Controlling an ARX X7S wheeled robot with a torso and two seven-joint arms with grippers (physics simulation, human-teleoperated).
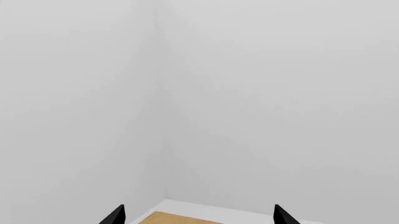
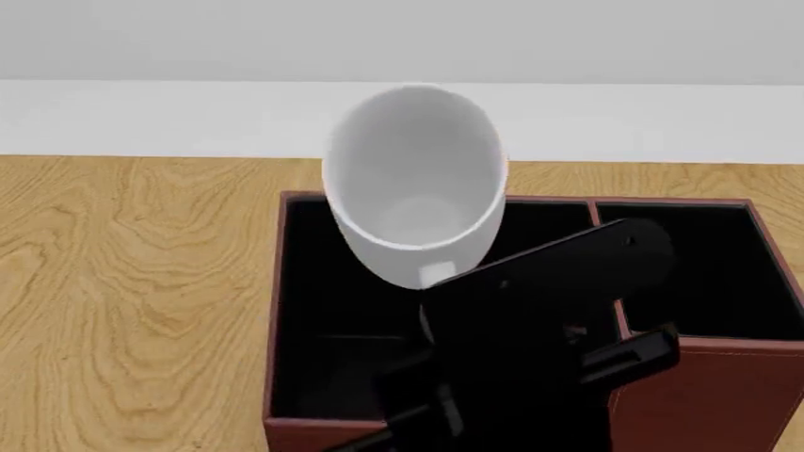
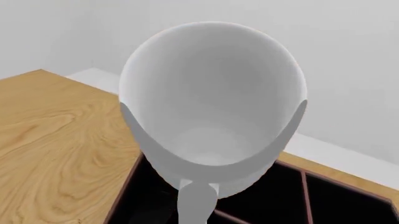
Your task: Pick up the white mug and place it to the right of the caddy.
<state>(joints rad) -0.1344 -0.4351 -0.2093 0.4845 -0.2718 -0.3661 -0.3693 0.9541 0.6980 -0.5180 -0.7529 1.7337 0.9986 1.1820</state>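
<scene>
The white mug [image 2: 415,188] hangs tilted in the air over the caddy [image 2: 716,395], its open mouth turned up toward the head camera. My right gripper [image 2: 440,282] holds it from below at the handle side; the black arm hides the fingers. In the right wrist view the white mug [image 3: 212,107] fills the frame, its handle [image 3: 196,200] running down to the edge, with the caddy's black-lined compartments [image 3: 305,196] under it. My left gripper [image 1: 198,215] is open and empty, facing a wall corner, and does not show in the head view.
The caddy stands on a wooden table [image 2: 126,282] whose far edge stops short of a white wall [image 2: 151,113]. Bare wood lies to the left of the caddy. The table to the caddy's right is mostly out of view.
</scene>
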